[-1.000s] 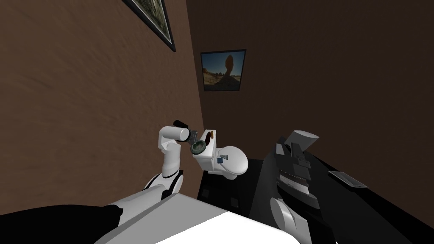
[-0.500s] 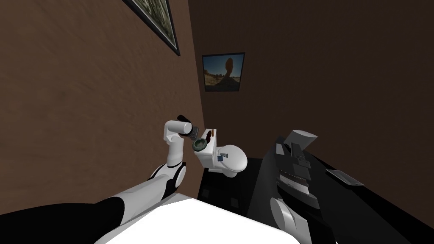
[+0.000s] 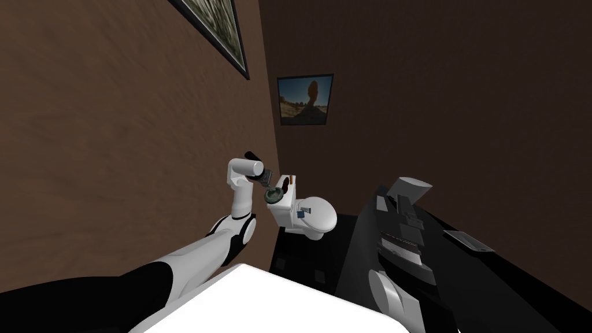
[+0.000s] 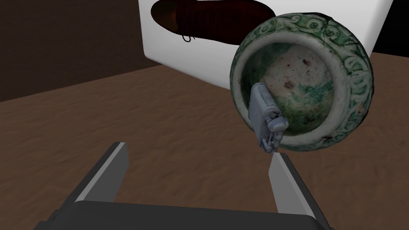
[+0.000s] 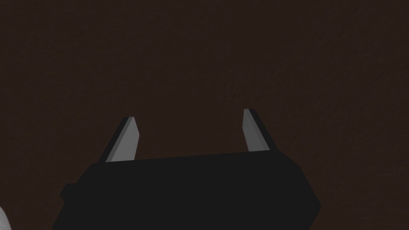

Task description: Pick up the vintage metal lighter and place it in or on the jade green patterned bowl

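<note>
Left arm [image 3: 240, 199] has extended, jaws spread beside lighter [image 4: 265, 117] in bowl [image 4: 356, 76].

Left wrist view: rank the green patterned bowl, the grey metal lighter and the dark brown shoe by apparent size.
1. Green patterned round bowl, clearly largest.
2. Dark brown shoe, cut by the picture's edge and farther off, so unsure.
3. Grey metal lighter, smallest, leaning in the bowl.

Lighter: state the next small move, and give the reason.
Probably draw the left gripper straight back from the bowl. The lighter lies inside it, leaning on the rim, and the fingers stand open, holding nothing; one fingertip is close to the lighter's end, so a sideways move might knock it.
</note>
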Robot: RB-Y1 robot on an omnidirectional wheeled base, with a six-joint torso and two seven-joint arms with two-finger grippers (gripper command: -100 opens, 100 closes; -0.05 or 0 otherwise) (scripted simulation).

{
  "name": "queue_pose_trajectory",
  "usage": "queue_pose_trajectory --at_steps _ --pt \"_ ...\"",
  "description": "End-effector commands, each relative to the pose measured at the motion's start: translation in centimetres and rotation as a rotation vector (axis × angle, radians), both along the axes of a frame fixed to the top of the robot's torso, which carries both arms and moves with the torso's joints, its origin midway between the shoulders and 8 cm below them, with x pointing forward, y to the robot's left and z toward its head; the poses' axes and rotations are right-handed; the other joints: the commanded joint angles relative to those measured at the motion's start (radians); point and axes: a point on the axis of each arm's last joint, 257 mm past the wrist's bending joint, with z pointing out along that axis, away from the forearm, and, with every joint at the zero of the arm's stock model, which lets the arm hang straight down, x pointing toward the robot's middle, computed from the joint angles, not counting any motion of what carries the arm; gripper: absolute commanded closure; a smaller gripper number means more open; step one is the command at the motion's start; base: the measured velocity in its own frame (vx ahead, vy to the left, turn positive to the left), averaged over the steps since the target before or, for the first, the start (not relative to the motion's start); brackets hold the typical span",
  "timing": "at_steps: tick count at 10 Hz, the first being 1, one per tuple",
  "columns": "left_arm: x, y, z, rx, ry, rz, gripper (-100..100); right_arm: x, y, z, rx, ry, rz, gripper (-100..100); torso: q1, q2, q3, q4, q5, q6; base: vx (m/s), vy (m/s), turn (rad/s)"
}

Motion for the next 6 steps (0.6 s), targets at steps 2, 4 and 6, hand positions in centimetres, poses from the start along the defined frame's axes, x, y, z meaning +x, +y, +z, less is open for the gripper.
queue_pose_trajectory --at_steps 2,4,6 --pt "-0.01 0.00 -0.01 0.000 0.000 0.000 0 0.00 0.00 0.00 0.000 0.000 0.000 0 0.000 0.000 0.000 0.000 0.000 0.000 0.000 0.000 0.000" --pt "-0.01 0.00 0.00 0.000 0.000 0.000 0 0.00 0.00 0.00 0.000 0.000 0.000 0 0.000 0.000 0.000 0.000 0.000 0.000 0.000 0.000 0.000" --pt "-0.01 0.00 0.00 0.000 0.000 0.000 0 0.00 0.00 0.00 0.000 0.000 0.000 0 0.000 0.000 0.000 0.000 0.000 0.000 0.000 0.000 0.000"
